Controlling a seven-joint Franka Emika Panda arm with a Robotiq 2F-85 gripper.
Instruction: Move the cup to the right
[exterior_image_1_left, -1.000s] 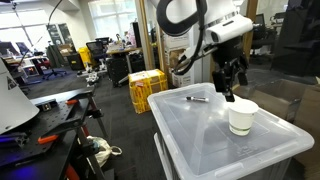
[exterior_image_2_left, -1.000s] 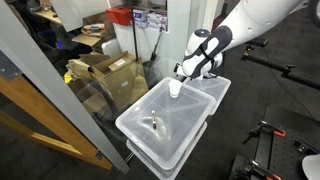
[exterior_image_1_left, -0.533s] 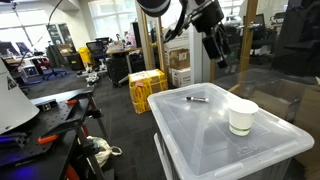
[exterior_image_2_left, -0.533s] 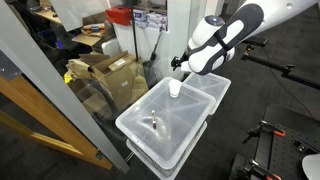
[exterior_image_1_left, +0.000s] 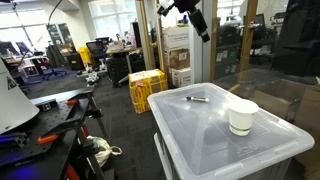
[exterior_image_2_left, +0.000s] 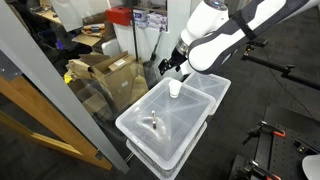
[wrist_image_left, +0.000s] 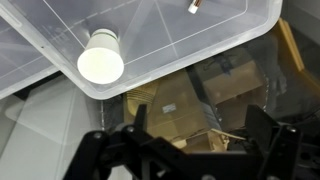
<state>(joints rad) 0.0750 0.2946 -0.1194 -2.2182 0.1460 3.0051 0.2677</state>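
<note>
A: Biggest first: clear plastic bin (exterior_image_2_left: 150, 135) with its lid (exterior_image_1_left: 200, 135) on. Everything sits on that lid.

B: Arm?

A: The white arm (exterior_image_2_left: 215, 25) is up high. The gripper (exterior_image_1_left: 197, 18) hangs well above the lid and touches nothing. In the wrist view the fingers (wrist_image_left: 108, 148) are spread apart with nothing between them.

B: Cup?

A: The cup (exterior_image_1_left: 242, 115) is upright on the lid and free. The wrist view puts the cup (wrist_image_left: 100, 62) close to the lid's edge.

B: Anything else?

A: A dark pen (exterior_image_1_left: 197, 99) lies flat, well apart from the cup.

B: Tips for the step?

A: My read: if the cup needs to go further right, come straight down over it, one finger on each side of the wall. Squeeze lightly, since paper crushes. Lift it clear rather than dragging it. There's little lid left on that side, so set it down short of the edge.
</note>
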